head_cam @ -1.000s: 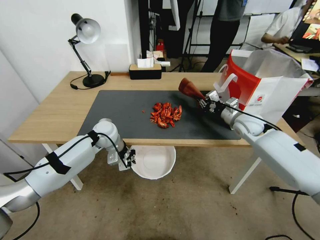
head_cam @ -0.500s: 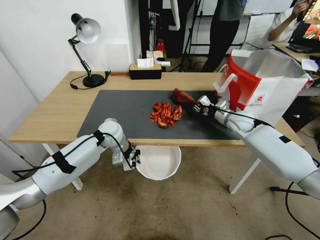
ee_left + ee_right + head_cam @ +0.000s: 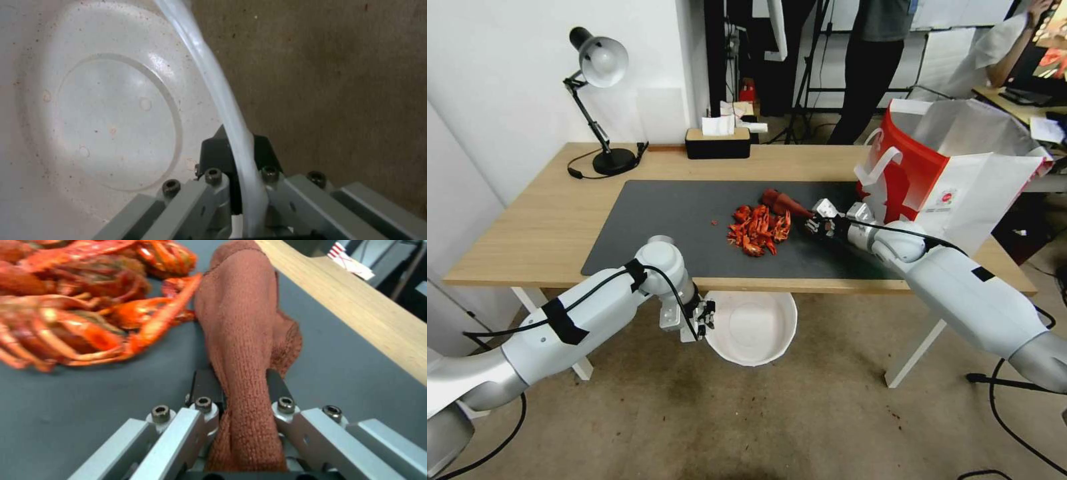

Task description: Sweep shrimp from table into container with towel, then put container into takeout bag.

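Two grippers are at work over a light-wood table [image 3: 540, 220] covered by a dark grey mat [image 3: 674, 227]. The right gripper [image 3: 814, 220] reaches in low over the mat from the right end of the table, its fingers [image 3: 206, 386] pinched on a rust-red towel [image 3: 779, 200], which sticks out ahead of them and lies against the far right side of the shrimp [image 3: 757, 230]. The shrimp sit in a loose heap near the middle of the mat, with one small piece lying apart toward the left end. The left gripper [image 3: 704, 319] hangs below the table's near edge, clamped on the rim of the white container [image 3: 754, 327]; the left wrist view shows the rim [image 3: 222, 100] running between its fingers [image 3: 213, 156]. The container is held off the floor, just under the near edge and roughly in line with the heap. The takeout bag [image 3: 960, 180] stands open at the table's right end, close behind the right arm, its silvery lining visible.
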